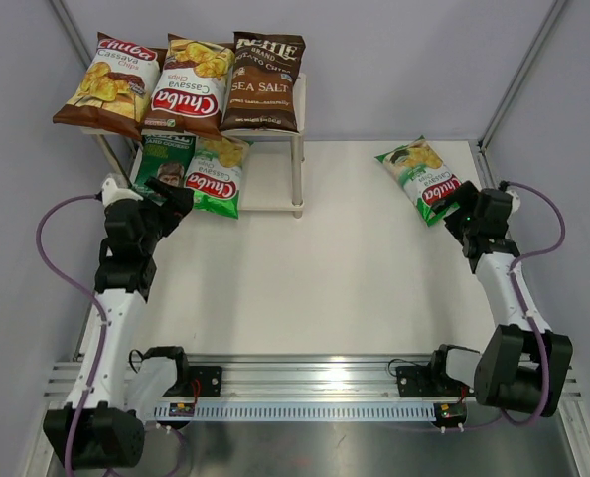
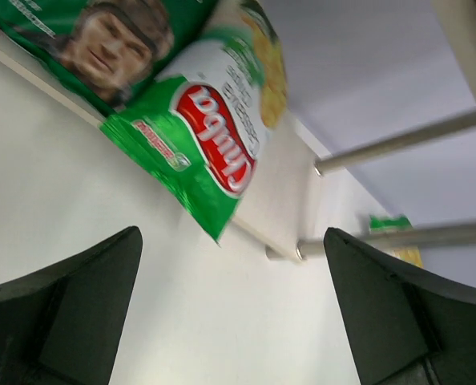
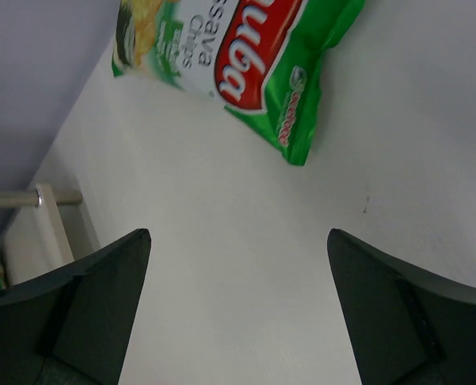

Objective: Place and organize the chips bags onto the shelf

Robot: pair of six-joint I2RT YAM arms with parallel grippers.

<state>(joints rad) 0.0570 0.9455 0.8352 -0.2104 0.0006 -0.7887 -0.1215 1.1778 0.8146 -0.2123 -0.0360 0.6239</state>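
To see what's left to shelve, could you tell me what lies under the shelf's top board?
On the lower board: the dark green face bag and a green Chuba bag, side by side at left. Their far ends are hidden beneath the three bags above.

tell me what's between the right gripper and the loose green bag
Nothing but bare white table. The right wrist view shows that stretch clear between the open right gripper and the loose green bag.

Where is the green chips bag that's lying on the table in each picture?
Top external: green bag on the right side, away from the shelf.
Left wrist: green bag, probably the small blur at far right.
Right wrist: green bag at top centre.
Shared landmark: the shelf.
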